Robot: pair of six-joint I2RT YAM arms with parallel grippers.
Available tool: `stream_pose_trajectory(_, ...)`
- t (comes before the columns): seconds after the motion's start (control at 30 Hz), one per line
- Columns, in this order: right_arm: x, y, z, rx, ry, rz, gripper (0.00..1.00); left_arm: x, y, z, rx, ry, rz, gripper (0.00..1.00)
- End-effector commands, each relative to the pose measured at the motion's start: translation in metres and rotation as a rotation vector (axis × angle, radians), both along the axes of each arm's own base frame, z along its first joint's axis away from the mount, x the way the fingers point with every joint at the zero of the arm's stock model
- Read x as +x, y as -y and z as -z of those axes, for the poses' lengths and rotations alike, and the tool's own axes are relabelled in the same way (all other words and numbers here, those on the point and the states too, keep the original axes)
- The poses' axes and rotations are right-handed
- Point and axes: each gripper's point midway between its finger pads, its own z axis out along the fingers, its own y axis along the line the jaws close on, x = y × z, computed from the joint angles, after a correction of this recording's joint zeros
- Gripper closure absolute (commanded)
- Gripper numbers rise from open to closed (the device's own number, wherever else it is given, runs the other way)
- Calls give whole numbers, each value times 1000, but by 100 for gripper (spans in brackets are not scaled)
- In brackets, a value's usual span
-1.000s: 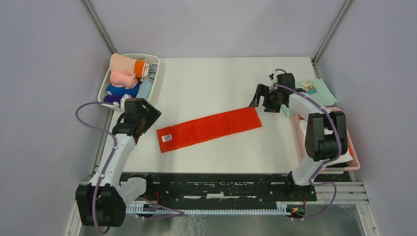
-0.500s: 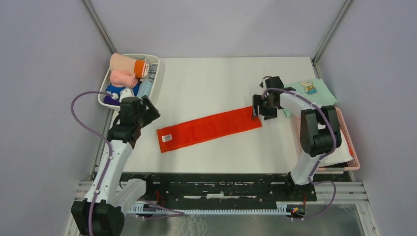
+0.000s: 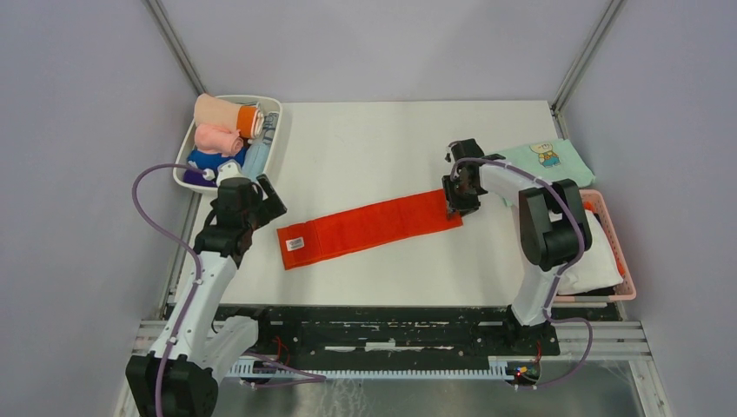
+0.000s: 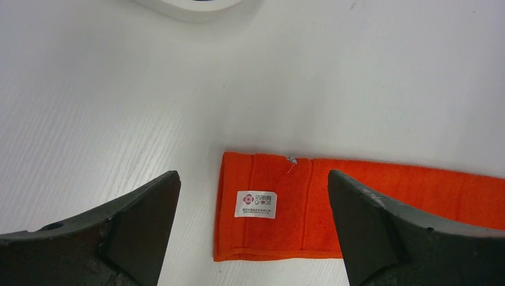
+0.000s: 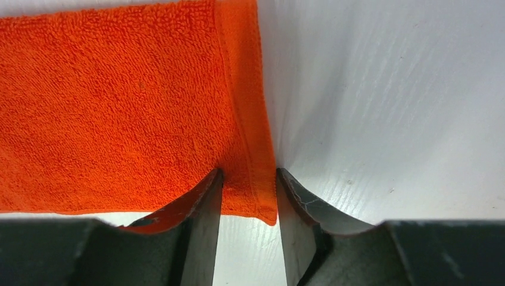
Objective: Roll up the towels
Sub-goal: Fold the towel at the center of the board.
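Right wrist: towel (image 5: 119,107) hem between tool (image 5: 249,174) tips, rest off-frame

My left arm (image 3: 204,269) reaches forward, wrist tilted down, and my left gripper (image 4: 253,179) hangs with its jaws wide apart. My right arm (image 3: 543,217) bends inward. My right gripper (image 5: 249,179) points down, jaws close together astride the hem of the towel (image 5: 119,101); I cannot tell whether they pinch it.

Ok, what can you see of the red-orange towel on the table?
The red-orange towel is terry cloth, apparently folded into a long strip, lying flat and slanted on the white table. A white label sits by its left end; a stitched hem crosses its right end. The right gripper straddles that hem, jaws apart. The open left gripper hovers by the label end, not touching.
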Motion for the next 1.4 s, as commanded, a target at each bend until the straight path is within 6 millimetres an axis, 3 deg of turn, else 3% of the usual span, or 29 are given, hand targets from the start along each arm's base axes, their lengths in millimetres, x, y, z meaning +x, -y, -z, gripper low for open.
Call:
stream_pose_trajectory(0.0,-15,5,18,-69,-90,-5,58,7,-3,-12,26,74,-3,1)
stream_pose_trajectory(0.23,-19,19,19,-138,-117,40,79,8,2,-9,4,81,12,1)
stream_pose_trajectory(0.3,-13,30,13,-195,-106,57,97,8,6,-6,-3,75,36,1)
stream_pose_trajectory(0.33,-9,38,9,-223,-94,75,99,8,8,-4,-10,69,51,1)
stream_pose_trajectory(0.47,5,74,-14,-301,-38,196,100,9,22,4,-46,47,110,1)
stream_pose_trajectory(0.6,21,111,-53,-387,54,297,100,12,44,13,-149,23,169,0)
stream_pose_trajectory(0.73,31,121,-85,-412,125,310,100,15,74,31,-316,-5,211,0)
stream_pose_trajectory(0.9,31,79,-96,-259,163,194,100,21,108,56,-441,-54,242,0)
stream_pose_trajectory(1.03,26,21,-102,-81,172,58,100,24,132,80,-503,-124,261,4)
stream_pose_trajectory(1.17,16,-28,-110,25,167,-49,100,22,140,110,-534,-197,221,12)
stream_pose_trajectory(1.2,12,-48,-113,67,159,-97,100,22,143,115,-544,-207,216,16)
stream_pose_trajectory(1.23,10,-52,-113,77,154,-102,100,21,145,119,-544,-218,217,17)
stream_pose_trajectory(1.37,-4,-101,-116,160,128,-185,100,15,155,132,-545,-260,235,26)
